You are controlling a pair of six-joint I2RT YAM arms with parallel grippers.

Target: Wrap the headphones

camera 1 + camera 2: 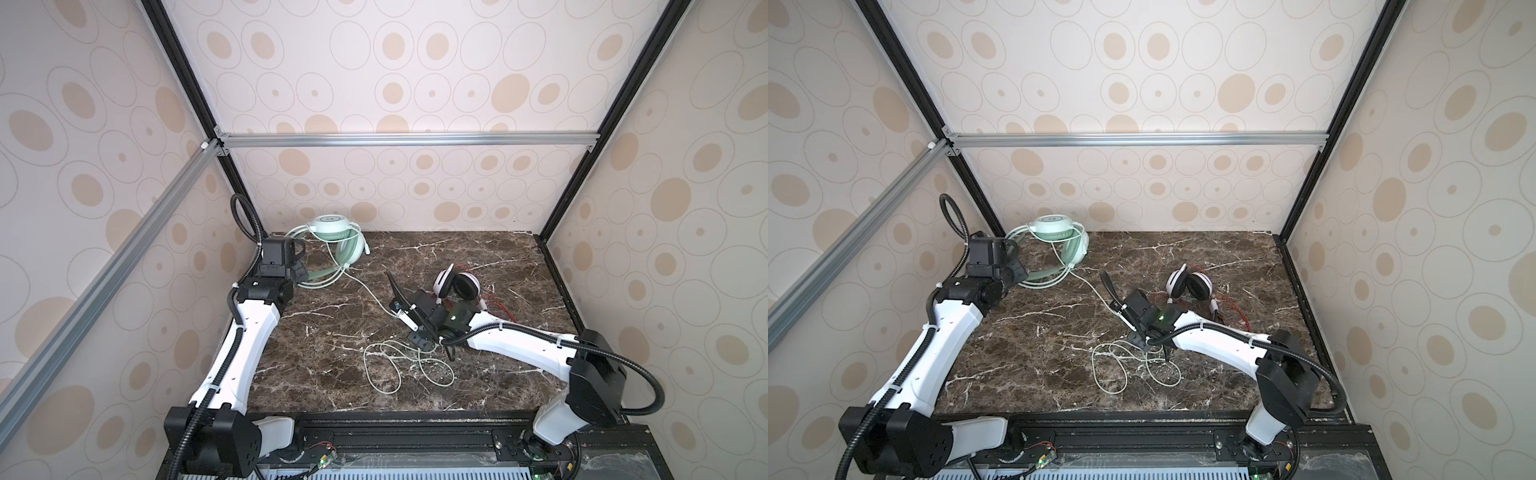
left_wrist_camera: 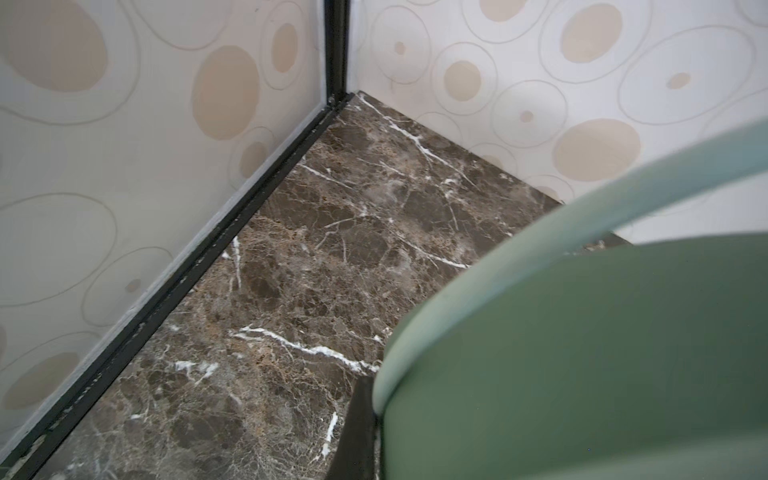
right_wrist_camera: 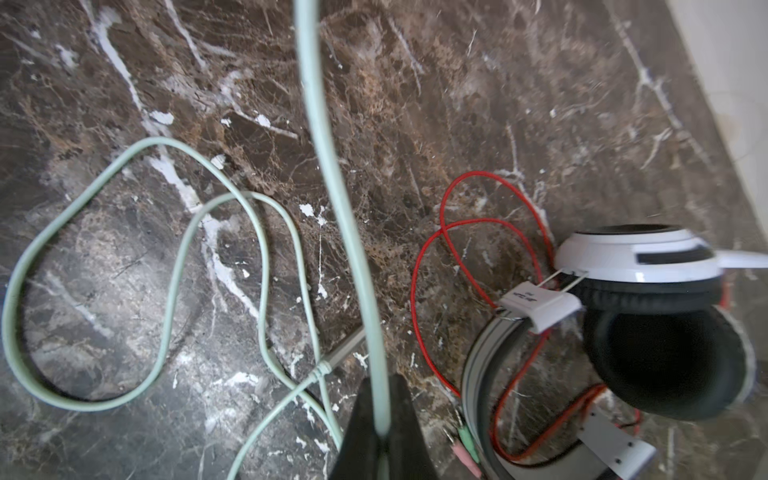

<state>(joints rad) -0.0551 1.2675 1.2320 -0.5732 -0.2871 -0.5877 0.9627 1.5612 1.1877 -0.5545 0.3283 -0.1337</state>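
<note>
On the counter, the left hand clamps the mint-green headset by its band while the right hand pinches its pale green cable, near the white-and-black headset.

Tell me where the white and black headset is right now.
In both top views the white-and-black headset lies on the right half of the marble table, just beyond the right arm, its red cable bunched beside it.
</note>
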